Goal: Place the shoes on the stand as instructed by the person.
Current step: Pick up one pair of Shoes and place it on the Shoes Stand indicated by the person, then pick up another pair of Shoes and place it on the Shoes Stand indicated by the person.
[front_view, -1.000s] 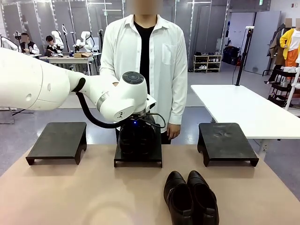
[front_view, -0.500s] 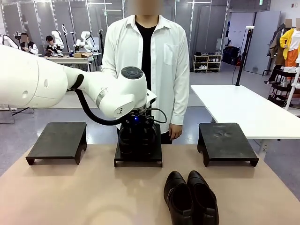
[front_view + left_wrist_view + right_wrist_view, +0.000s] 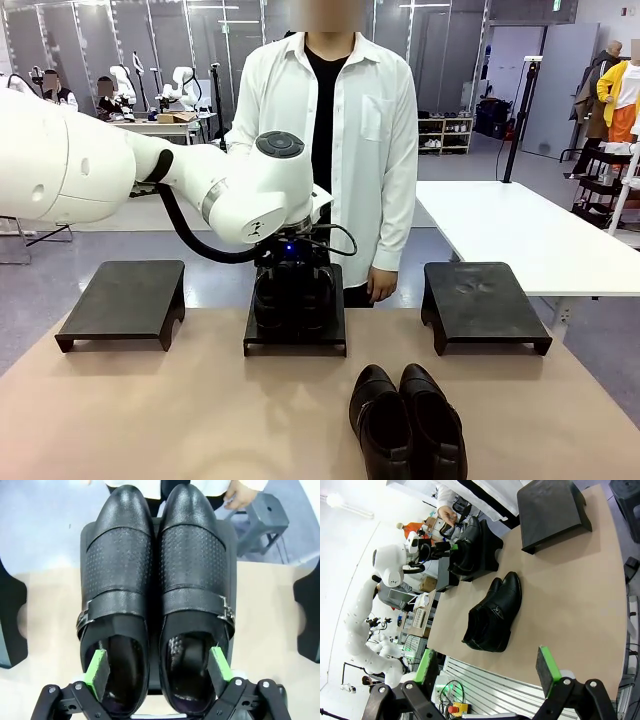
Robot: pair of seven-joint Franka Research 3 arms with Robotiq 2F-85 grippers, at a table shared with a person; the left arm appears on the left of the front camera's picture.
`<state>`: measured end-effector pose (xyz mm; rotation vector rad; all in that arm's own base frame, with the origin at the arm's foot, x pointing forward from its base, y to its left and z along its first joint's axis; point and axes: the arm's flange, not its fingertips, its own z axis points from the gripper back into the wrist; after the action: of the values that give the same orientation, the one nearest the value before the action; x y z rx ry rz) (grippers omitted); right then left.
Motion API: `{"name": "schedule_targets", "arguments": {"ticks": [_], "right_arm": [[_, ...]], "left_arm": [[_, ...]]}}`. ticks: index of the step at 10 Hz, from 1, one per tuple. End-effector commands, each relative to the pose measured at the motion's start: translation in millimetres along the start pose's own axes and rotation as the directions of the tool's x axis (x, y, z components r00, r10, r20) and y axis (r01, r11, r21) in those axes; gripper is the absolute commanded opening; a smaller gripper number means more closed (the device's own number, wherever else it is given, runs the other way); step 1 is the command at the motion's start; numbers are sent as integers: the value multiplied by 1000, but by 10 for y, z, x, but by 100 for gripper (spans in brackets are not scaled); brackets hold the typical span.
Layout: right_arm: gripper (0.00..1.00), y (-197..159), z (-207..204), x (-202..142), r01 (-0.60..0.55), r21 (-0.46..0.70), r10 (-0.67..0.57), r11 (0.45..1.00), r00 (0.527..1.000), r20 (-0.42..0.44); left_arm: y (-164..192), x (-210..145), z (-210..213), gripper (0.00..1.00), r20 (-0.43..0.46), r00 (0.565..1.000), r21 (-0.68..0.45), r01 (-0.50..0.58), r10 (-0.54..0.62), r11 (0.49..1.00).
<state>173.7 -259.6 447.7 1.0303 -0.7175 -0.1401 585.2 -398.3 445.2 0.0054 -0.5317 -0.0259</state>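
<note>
A pair of shiny black shoes with buckled straps (image 3: 157, 580) stands side by side on the middle black stand (image 3: 295, 342), toes toward the person (image 3: 335, 120). My left gripper (image 3: 158, 667) hangs open over the heels. Its green pads (image 3: 97, 672) straddle the pair at the outer edges of the collars. From the front, the same gripper (image 3: 291, 268) is just above these shoes (image 3: 293, 300). The other black pair (image 3: 406, 425) lies on the table near its front edge. My right gripper (image 3: 486, 665) is open with nothing between its fingers, high over the table's corner, well away from that pair (image 3: 492, 612).
Bare black stands sit at the left (image 3: 125, 300) and right (image 3: 482, 300) of the tan table. The person's hand (image 3: 380, 285) hangs behind the middle stand. A white table (image 3: 520, 230) stands at the back right, and a grey stool (image 3: 265, 515) is beyond the stand.
My left arm's wrist has lifted slightly above the shoes on the middle stand. The person has shifted a little to the right. Both pairs of shoes stay put.
</note>
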Motion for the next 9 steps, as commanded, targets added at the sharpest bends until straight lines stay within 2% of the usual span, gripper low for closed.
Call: {"name": "schedule_targets", "arguments": {"ticks": [1,9], "right_arm": [[100,5,18,9,-17,12,17,1000,1000,6],[100,5,18,9,-17,12,17,1000,1000,6]], "left_arm": [[-22,20,-40,100,12,1000,-12,10,-10,1000],[-22,20,-40,100,12,1000,-12,10,-10,1000]]}}
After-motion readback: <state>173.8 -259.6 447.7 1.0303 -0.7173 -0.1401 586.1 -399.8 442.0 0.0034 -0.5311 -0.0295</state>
